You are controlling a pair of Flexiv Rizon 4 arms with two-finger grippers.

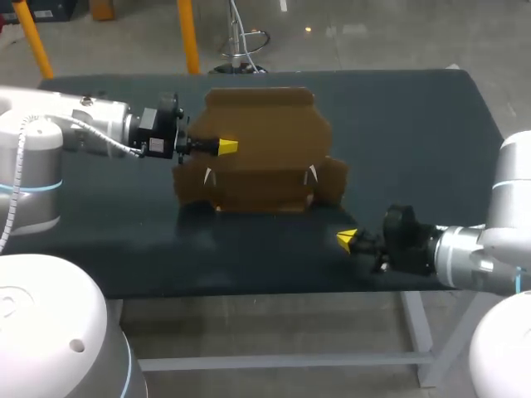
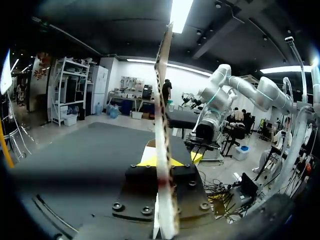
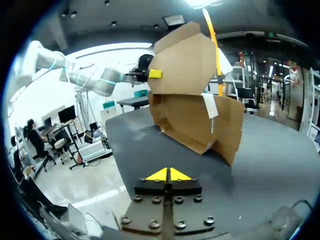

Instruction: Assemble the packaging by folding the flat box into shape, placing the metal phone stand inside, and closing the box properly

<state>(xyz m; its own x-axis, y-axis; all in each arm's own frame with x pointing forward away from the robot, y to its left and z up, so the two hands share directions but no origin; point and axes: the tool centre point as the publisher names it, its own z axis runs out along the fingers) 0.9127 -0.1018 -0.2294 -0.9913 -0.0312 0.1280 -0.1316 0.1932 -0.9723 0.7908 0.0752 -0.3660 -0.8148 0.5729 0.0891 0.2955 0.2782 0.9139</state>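
On the table [image 1: 431,124], left pincer [image 1: 226,147] clamps the upright cardboard box [image 1: 265,166]; right pincer [image 1: 346,239] sits closed nearby.

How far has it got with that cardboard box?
Partly done: the cardboard box stands half-folded, side flaps up. In hand: the left gripper pinches its tall back panel. The right gripper rests shut, apart. Left: finish folding, load the stand (not in view), close.

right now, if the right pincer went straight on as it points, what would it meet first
Probably the cardboard box, standing ahead of the right pincer; the head view hints it could just skim its near side.
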